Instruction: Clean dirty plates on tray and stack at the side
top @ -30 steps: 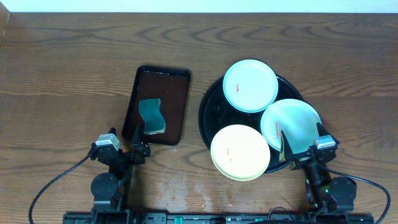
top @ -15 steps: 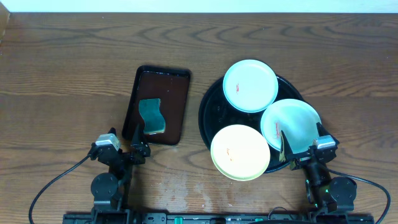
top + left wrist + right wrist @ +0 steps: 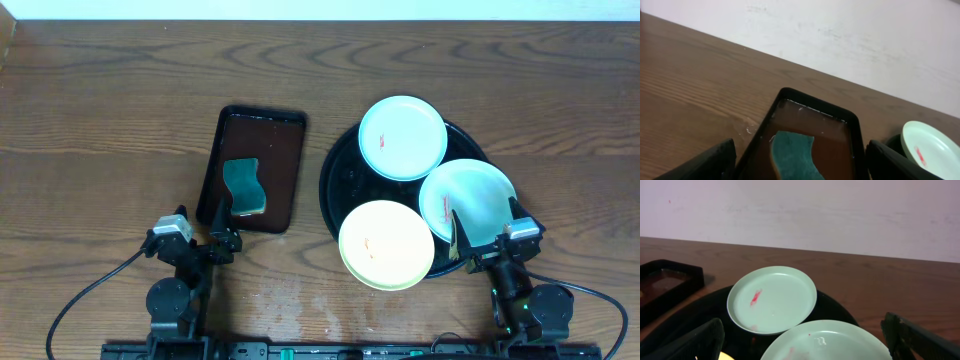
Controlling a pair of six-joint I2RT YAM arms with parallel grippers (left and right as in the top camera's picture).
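Three plates lie on the round black tray [image 3: 340,182]: a mint-white plate [image 3: 402,137] with a red smear at the back, a second mint-white plate [image 3: 467,200] at the right, and a pale yellow plate [image 3: 386,245] at the front. My right gripper [image 3: 487,232] is open over the right plate's near edge. In the right wrist view the back plate [image 3: 772,299] and the near plate [image 3: 827,342] show between the open fingers [image 3: 810,342]. My left gripper [image 3: 222,222] is open and empty at the near end of the brown tray.
A rectangular dark brown tray [image 3: 285,145] stands left of the black tray and holds a teal sponge [image 3: 243,186]. In the left wrist view the sponge [image 3: 792,160] lies between the fingers [image 3: 800,162]. Bare wooden table [image 3: 100,120] surrounds both trays.
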